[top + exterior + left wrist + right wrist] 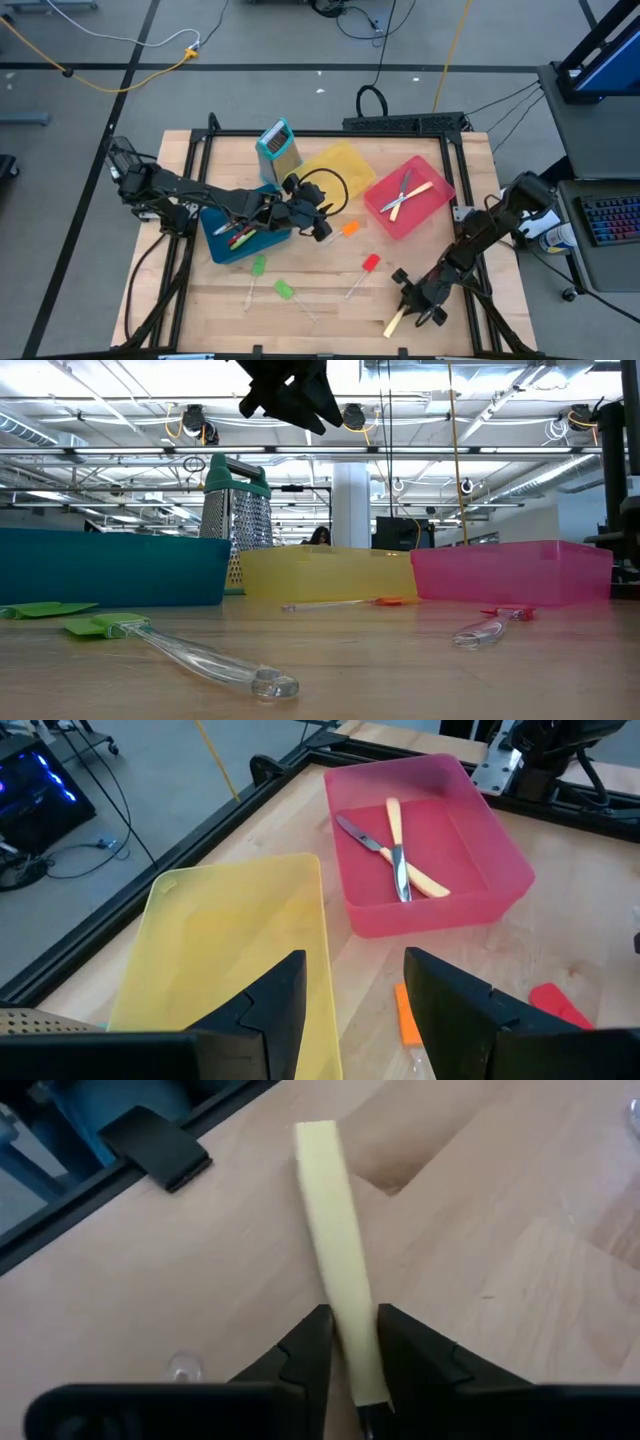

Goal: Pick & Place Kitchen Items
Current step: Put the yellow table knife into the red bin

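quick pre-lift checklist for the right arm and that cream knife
1. Right gripper astride the cream knife handle: ok.
2. Fingers firmly clamped on it: cannot tell.
3. Red bin has room; two knives inside: ok.
4. Red spatula lies between knife and bin, so lift high: not ok.
5. Left gripper, open over the yellow bin, is away from that route: ok.

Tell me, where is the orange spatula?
High view: the orange spatula lies mid-table, just in front of the yellow bin, beside the left gripper.
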Controlling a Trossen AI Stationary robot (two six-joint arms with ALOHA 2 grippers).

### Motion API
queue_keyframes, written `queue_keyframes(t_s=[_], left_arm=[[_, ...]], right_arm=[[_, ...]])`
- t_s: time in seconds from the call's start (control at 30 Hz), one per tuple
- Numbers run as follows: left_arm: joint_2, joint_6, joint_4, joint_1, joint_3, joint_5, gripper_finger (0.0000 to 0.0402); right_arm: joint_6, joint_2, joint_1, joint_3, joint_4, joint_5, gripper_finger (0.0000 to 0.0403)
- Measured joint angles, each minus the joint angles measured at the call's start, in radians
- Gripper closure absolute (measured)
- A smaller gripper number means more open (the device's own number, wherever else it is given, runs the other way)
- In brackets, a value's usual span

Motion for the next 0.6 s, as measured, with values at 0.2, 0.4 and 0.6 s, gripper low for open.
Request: queue_keyframes(t_s=[0.2, 0.4, 0.6], left_arm=[[0.0, 0.0, 0.0, 0.0, 0.0, 0.0, 0.0227], [0.0, 0.0, 0.0, 0.0, 0.0, 0.0, 0.0227], [0.0, 0.0, 0.001, 0.0, 0.0, 0.0, 0.0227]], right_arm=[[0.007, 0.011, -0.005, 0.0, 0.038, 0.028, 0.0365], [-0.001, -0.028, -0.007, -0.003, 0.017, 0.064, 0.0366], [-0.042, -0.189, -0.007, -0.003, -0.175, 0.159, 0.0365]])
